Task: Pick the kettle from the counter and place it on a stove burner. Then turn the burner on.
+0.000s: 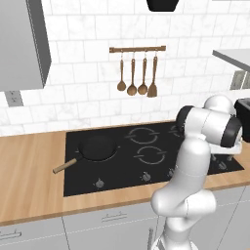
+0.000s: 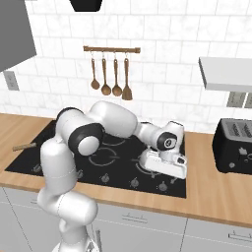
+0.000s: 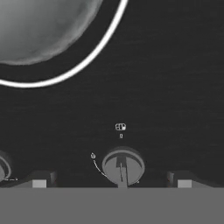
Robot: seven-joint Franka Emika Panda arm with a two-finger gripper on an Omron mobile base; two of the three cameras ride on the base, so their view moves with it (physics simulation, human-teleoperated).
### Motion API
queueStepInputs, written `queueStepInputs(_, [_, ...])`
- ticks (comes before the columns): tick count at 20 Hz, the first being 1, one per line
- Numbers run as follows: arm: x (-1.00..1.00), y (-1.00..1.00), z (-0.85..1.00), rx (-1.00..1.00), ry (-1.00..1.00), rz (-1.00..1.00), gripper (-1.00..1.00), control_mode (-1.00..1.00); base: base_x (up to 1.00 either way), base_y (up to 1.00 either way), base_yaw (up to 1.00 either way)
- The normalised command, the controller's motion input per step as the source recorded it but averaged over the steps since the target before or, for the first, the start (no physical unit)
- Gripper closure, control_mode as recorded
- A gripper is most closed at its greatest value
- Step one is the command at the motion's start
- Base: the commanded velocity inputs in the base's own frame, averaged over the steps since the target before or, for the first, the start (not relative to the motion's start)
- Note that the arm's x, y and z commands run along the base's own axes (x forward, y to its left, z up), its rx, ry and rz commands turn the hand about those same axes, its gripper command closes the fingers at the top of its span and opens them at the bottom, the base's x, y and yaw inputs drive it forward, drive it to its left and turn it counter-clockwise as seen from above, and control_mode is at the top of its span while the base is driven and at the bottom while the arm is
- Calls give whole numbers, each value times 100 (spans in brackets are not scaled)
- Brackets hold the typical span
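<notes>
The kettle [image 3: 39,26] shows as a rounded silver-grey surface at the top left of the hand view, inside a white burner ring [image 3: 94,54] on the black cooktop [image 3: 175,87]. My gripper [image 3: 111,180] is open and points down at the cooktop's front edge. A round burner knob [image 3: 123,168] sits between its two fingertips [image 3: 39,180], with a gap on each side. In the right base view the hand [image 2: 165,165] hovers low over the front right of the cooktop [image 2: 118,167]. The light-brown wood counter [image 1: 29,166] runs on both sides.
A black frying pan [image 1: 97,148] with a wooden handle sits on the left burner. A black toaster [image 2: 235,145] stands on the counter to the right. Wooden utensils [image 1: 137,73] hang on the tiled wall. More knobs [image 1: 99,183] line the cooktop's front.
</notes>
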Motion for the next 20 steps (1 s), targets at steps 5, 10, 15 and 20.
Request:
queueStepInputs(5, [0,-13,-4,10,-19,10,-100,-100,0,0,0])
queueStepInputs(10, [0,-3,-1,0,-15,5,-100,-100,0,0,0])
queueStepInputs(15, [-3,0,-11,0,-8,4,-100,-100,0,0,0])
queueStepInputs(20, [-18,0,-3,0,-8,1,-100,-100,0,0,0])
